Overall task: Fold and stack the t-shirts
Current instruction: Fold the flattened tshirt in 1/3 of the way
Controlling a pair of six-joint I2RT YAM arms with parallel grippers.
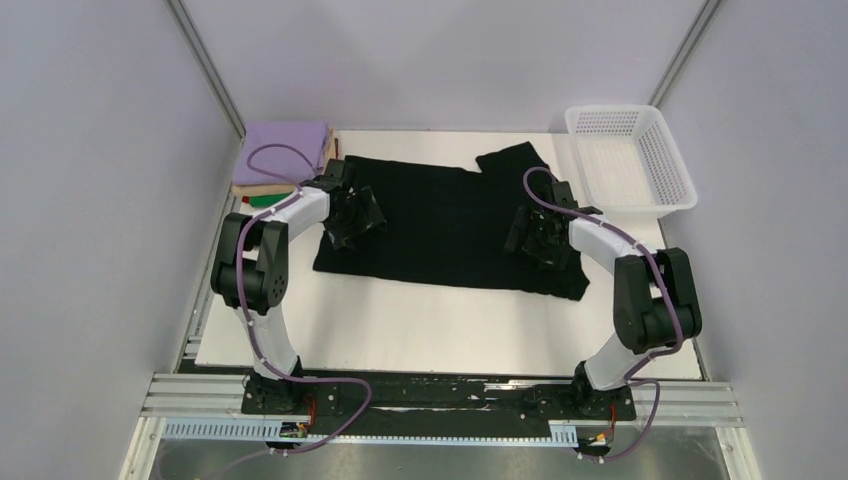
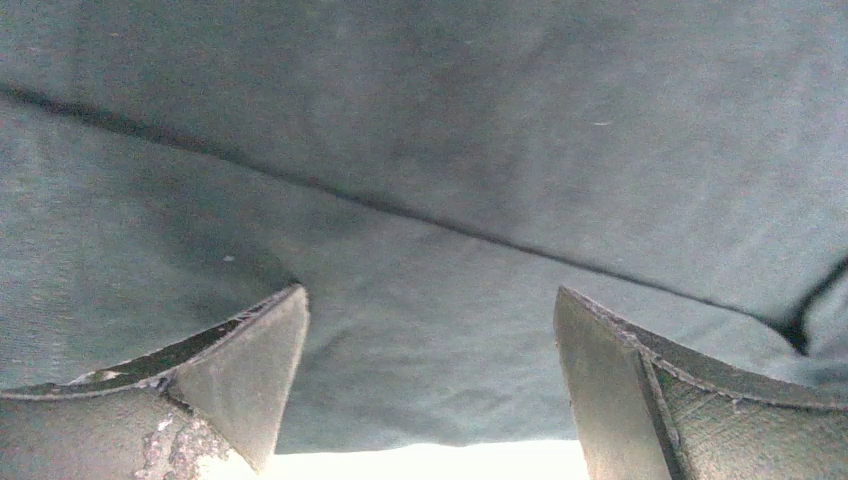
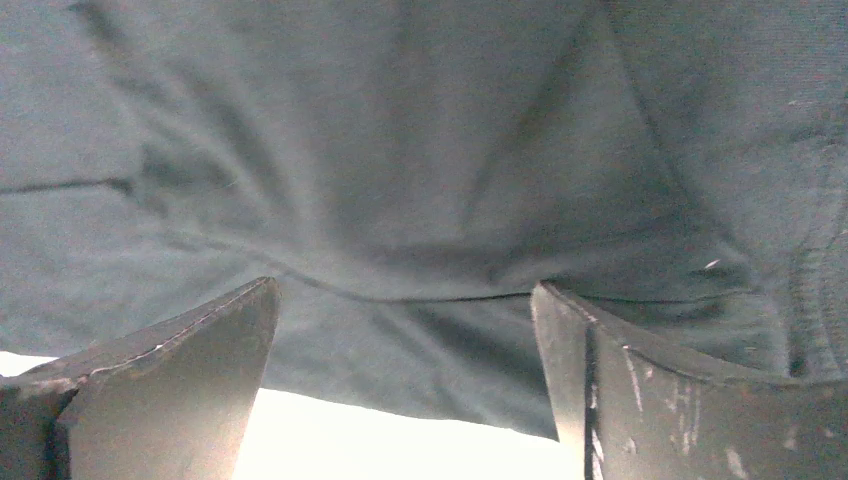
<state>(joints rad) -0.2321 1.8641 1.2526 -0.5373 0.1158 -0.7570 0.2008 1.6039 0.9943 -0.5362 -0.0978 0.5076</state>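
A large black t-shirt [image 1: 440,225] lies spread flat across the middle of the white table top. My left gripper [image 1: 352,222] is open and low over the shirt's left end; in the left wrist view the cloth [image 2: 420,200] fills the frame between the spread fingers [image 2: 250,370]. My right gripper [image 1: 538,240] is open and low over the shirt's right end, with wrinkled cloth [image 3: 420,200] and its edge between the fingers [image 3: 600,380]. A stack of folded shirts with the lavender one [image 1: 287,145] on top, tan [image 1: 262,189] and green [image 1: 262,201] below, sits at the back left.
A white mesh basket [image 1: 680,170] stands at the back right. Grey walls close in on the left, right and back. The white table top [image 1: 430,330] shows bare in front of the shirt.
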